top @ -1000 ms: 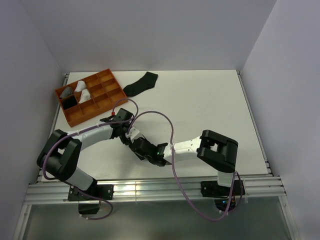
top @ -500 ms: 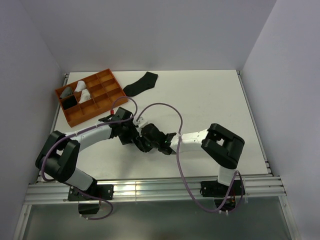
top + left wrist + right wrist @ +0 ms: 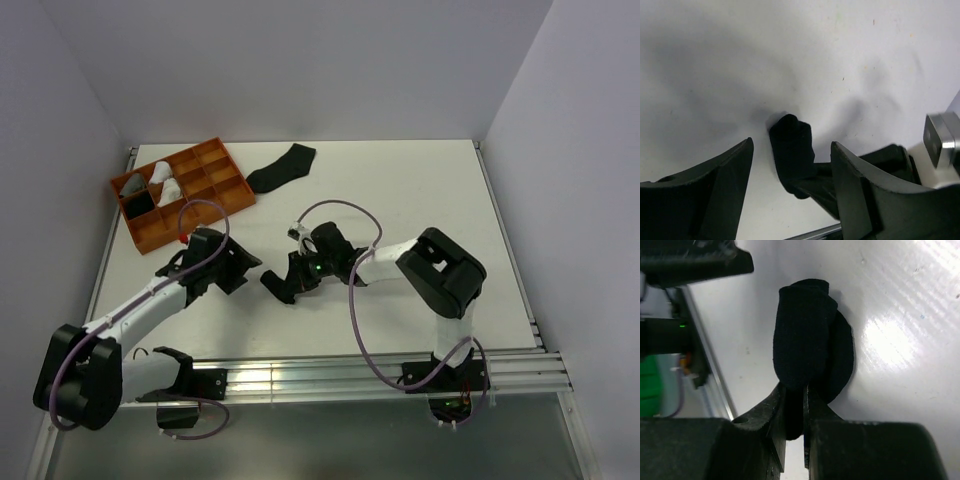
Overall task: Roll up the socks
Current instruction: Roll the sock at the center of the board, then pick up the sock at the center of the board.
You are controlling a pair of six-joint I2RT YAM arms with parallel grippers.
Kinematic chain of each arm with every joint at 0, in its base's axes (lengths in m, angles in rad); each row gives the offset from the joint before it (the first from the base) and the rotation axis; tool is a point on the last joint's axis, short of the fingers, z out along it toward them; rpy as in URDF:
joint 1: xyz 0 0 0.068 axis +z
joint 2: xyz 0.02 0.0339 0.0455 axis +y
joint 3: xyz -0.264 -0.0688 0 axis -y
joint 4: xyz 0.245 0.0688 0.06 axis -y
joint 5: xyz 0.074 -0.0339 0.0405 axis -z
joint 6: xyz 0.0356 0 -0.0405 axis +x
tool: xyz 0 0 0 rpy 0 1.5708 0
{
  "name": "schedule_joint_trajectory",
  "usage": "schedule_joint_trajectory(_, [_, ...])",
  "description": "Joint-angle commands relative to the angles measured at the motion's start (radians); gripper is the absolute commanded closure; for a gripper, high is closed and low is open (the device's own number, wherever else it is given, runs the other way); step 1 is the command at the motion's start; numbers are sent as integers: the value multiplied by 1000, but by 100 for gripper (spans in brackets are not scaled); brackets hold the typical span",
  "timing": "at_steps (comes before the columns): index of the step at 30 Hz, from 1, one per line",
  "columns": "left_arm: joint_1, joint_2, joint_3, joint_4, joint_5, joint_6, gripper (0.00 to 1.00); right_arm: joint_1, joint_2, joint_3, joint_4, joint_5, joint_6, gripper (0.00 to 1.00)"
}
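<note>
Only rolled socks (image 3: 160, 172) in orange tray (image 3: 215, 186)

Sock (image 3: 802, 330) end probably inside right hand (image 3: 795, 402).

- Soft, even light is coming from above onto the white table (image 3: 400, 190), and the shadows under my arms are falling short and faint.
- The metal rail (image 3: 300, 377) at the near edge is throwing a bright glint.
- Through my right wrist camera, glare is blooming on the tabletop beside the black sock (image 3: 805, 335), which is showing almost no fold detail.
- Through my left wrist camera, my left fingers (image 3: 710, 200) are looming dark and soft-edged, out of focus, while broad grey shadows are mottling the surface.
</note>
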Motion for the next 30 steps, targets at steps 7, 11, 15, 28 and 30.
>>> schedule_joint_trajectory(7, [-105, -112, -176, 196, 32, -124, 29, -87, 122, -84, 255, -281, 330, 100])
schedule_joint_trajectory(11, [-160, -68, -227, 286, 17, -170, 32, -99, 153, -98, 322, -302, 426, 100])
schedule_joint_trajectory(15, [-208, 7, -225, 316, -5, -184, 36, -114, 190, -123, 395, -325, 508, 100])
schedule_joint_trajectory(28, [-277, 145, -222, 352, -38, -212, 43, -137, 283, -152, 620, -373, 710, 100])
schedule_joint_trajectory(30, [-287, 167, -221, 348, -40, -215, 43, -137, 297, -153, 646, -374, 740, 100])
